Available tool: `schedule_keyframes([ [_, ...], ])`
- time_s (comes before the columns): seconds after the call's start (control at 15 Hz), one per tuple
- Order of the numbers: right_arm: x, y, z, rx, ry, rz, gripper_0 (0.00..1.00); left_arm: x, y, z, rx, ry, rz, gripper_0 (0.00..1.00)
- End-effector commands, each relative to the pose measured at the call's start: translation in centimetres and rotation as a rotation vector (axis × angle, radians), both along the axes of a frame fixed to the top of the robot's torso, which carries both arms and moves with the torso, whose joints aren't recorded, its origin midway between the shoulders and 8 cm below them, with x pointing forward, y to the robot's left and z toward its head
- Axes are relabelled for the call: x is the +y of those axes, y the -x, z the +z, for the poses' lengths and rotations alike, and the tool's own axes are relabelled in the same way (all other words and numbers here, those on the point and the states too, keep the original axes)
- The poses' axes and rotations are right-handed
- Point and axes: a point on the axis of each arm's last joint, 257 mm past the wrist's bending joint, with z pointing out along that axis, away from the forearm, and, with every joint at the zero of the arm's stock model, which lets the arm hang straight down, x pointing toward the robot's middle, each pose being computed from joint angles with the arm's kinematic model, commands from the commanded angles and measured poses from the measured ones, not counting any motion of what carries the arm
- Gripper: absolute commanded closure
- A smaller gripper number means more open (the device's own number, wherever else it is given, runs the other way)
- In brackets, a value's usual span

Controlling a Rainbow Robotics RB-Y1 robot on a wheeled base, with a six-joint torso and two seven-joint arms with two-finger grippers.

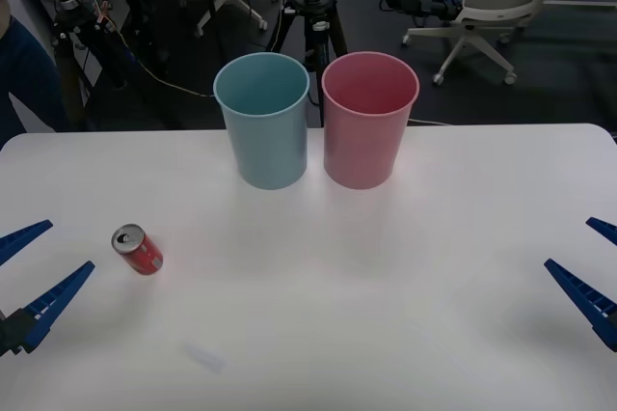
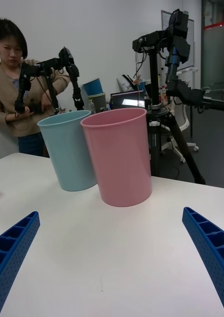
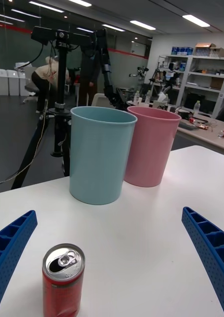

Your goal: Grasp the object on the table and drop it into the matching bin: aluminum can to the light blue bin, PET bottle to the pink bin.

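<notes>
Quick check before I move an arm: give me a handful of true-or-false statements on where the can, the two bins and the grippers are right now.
1. The red can stands upright on the table. True.
2. The can is already inside the blue bin. False: it is on the table, apart from both bins.
3. The blue bin stands to the left of the pink bin, close beside it. True.
4. The right gripper is shut on the can. False: it is open at the table's right edge, far from the can.
5. The left gripper is open, with the can just ahead of it. True.
</notes>
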Motion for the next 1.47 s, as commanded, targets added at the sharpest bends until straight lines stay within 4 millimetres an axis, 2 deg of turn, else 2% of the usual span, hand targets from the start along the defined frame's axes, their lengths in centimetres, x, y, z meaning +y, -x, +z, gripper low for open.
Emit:
schedule_keyframes([
  [0.07, 0.0, 0.0, 0.0, 0.0, 0.0, 0.0, 0.0, 0.6, 0.5, -0.9, 0.019, -0.002, 0.016, 0.0],
  [0.53, 0.0, 0.0, 0.0, 0.0, 0.0, 0.0, 0.0, 1.0, 2.0, -2.0, 0.007, -0.036, 0.038, 0.0],
  [0.93, 0.0, 0.0, 0.0, 0.0, 0.0, 0.0, 0.0, 2.1, 2.2, -4.0, -0.037, -0.072, 0.109, 0.0],
  [1.13, 0.0, 0.0, 0.0, 0.0, 0.0, 0.0, 0.0, 2.8, 1.1, -5.6, -0.062, -0.115, 0.138, 0.0],
  [1.47, 0.0, 0.0, 0.0, 0.0, 0.0, 0.0, 0.0, 2.8, -1.7, -10.0, -0.065, -0.155, 0.162, 0.0],
])
